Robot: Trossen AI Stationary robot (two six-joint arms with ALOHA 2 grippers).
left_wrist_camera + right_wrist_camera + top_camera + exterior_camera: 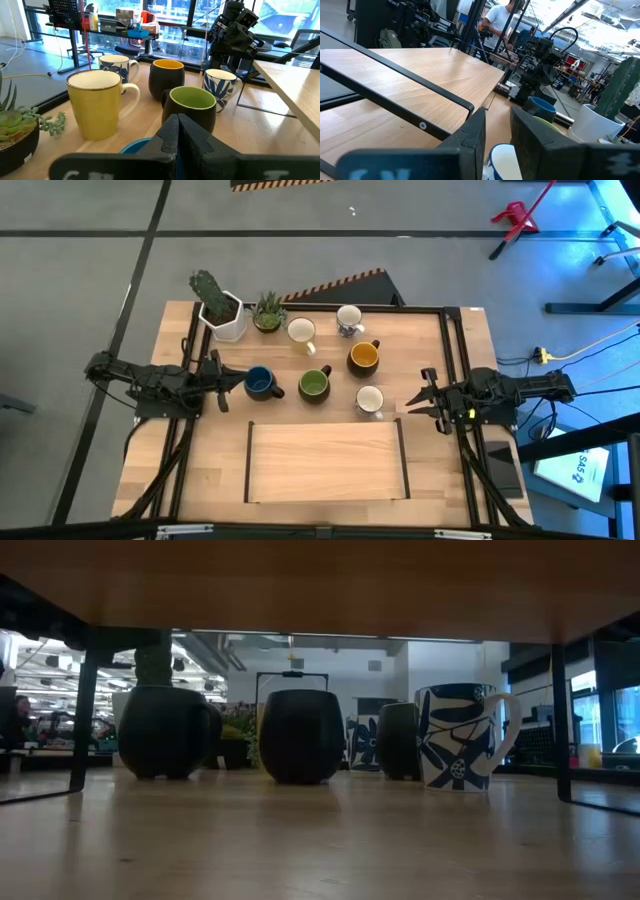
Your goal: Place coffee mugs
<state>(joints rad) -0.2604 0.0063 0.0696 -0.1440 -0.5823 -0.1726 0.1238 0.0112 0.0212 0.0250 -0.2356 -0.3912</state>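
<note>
Here, six mugs grouped on the far half of the wooden table point(330, 460), behind the raised shelf board point(326, 462). Blue mug point(259, 383) at the left, green mug point(314, 384) just beside it, orange-yellow mug point(363, 357) farther right, yellow mug point(301, 331) with a cream inside behind them, patterned mug point(349, 319) at the back, second patterned mug point(370, 400) nearest the right arm. Left gripper point(222, 383) raised over the table, just beside the blue mug, fingers point(192, 135) pressed fully together, holding nothing. Right gripper point(418, 399) near the white mug with blue leaves, fingers point(472, 135) slightly parted with a narrow gap, gripping nothing, that mug's rim just ahead of the tips. Cactus in a white pot point(222, 308) and a small spiky plant point(268, 311) at the far left corner, apart from the mugs.
</note>
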